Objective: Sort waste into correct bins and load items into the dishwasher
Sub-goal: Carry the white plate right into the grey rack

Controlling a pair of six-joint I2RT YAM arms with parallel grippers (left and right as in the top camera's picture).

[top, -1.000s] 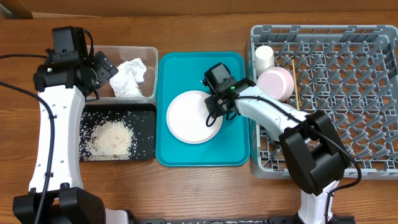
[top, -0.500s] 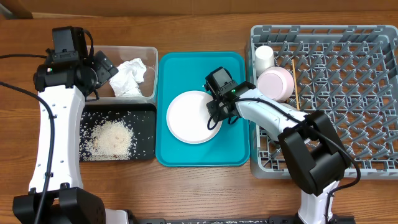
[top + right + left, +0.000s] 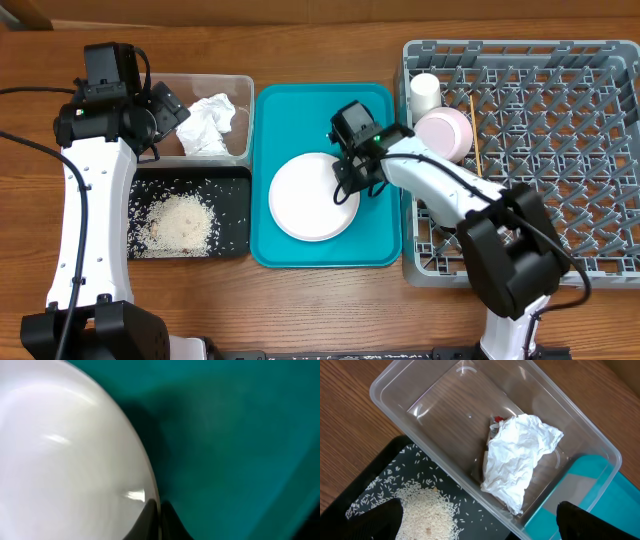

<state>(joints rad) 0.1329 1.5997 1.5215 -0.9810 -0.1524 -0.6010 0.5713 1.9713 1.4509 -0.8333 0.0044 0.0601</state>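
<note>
Plate [image 3: 310,197] is being lifted off teal tray [image 3: 300,115]; right gripper [image 3: 350,185] jaws squeezed together at its rim, probably to carry it to the rack. Left gripper [image 3: 168,105] jaws spread wide.

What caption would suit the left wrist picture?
Crumpled tissue in the clear tub, beside a black tray of spilled rice.

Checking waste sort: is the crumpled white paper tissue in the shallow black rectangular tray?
No, the crumpled white paper tissue lies in the clear rectangular plastic tub; the shallow black rectangular tray holds loose white rice grains.
</note>
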